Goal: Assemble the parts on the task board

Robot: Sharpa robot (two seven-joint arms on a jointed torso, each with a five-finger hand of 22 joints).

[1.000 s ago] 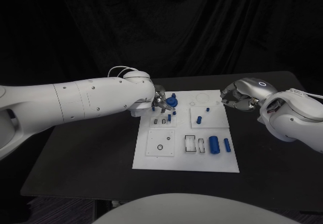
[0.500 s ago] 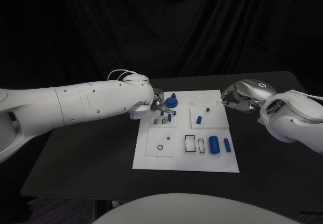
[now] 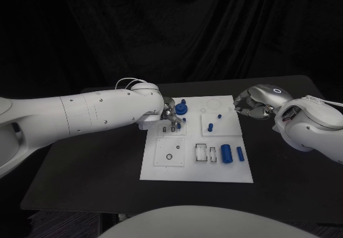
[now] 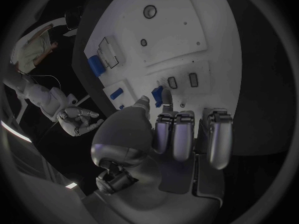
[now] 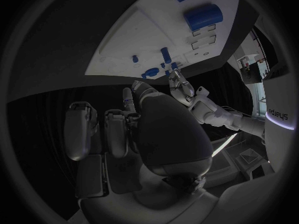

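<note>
Left hand (image 3: 168,113) lower over glossy white task board (image 3: 161,166) (blue peg (image 4: 157,95) at fingers)

left hand (image 3: 169,114) edged lower over the task board (image 3: 198,171), small blue peg (image 3: 179,126) beneath its fingertips

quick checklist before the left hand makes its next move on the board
1. Left robot hand over the board's far-left corner: ok.
2. Small blue peg at its fingertips: ok; whether gripped: cannot tell.
3. Slots beside the peg unobstructed: ok.
4. Right robot hand off the board's right edge, holding nothing visible: ok.
5. Large blue cylinder and slim one lying clear of the left hand: ok.
</note>
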